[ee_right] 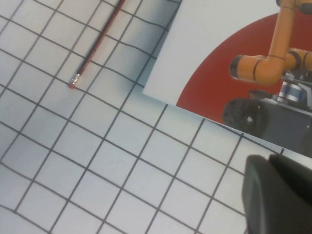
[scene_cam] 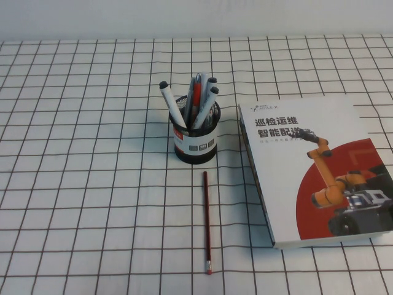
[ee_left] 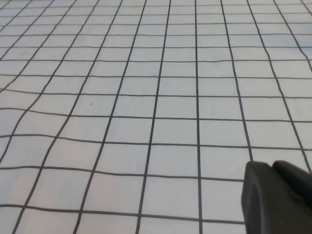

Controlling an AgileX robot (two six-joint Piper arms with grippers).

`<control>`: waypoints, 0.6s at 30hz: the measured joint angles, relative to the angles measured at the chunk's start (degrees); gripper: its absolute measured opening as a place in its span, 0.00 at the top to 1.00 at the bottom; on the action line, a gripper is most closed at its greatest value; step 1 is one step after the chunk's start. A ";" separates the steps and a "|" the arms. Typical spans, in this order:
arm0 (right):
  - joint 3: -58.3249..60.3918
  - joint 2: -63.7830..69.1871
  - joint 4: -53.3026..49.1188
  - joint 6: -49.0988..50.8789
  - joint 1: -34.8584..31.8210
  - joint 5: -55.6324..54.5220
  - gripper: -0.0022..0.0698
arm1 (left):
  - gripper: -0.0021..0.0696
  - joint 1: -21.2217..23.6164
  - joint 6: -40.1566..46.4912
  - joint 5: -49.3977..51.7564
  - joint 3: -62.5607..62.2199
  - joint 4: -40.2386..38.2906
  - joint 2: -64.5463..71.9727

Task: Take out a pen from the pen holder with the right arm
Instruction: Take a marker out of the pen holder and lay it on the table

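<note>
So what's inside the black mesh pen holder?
Several pens stand in the pen holder: white markers with dark caps, one red. Their lower ends are hidden by its wall. The left claw hangs over checked cloth; the shut right claw by the book.

Book [scene_cam: 307, 178] right of the pen holder [scene_cam: 195, 146], pencil [scene_cam: 207, 221] in front; left side free.

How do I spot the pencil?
Left of the large white-and-red book, whose corner the shut right pincer hovers near, stands a black mesh pen holder; the left pincer is over the checked cloth. The thin dark-red pencil lies flat before the holder, alone outside it.
</note>
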 joint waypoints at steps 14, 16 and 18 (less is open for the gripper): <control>38.73 -19.04 -3.90 2.19 -26.98 -43.01 0.99 | 0.97 0.00 -0.10 0.00 0.00 0.00 0.00; 44.25 -23.93 -3.90 2.31 -30.73 -46.95 0.99 | 0.97 0.00 -0.10 0.00 0.00 0.00 0.00; 48.72 -28.43 -3.90 2.31 -32.73 -50.94 0.99 | 0.98 0.00 -0.10 0.00 0.00 0.00 0.00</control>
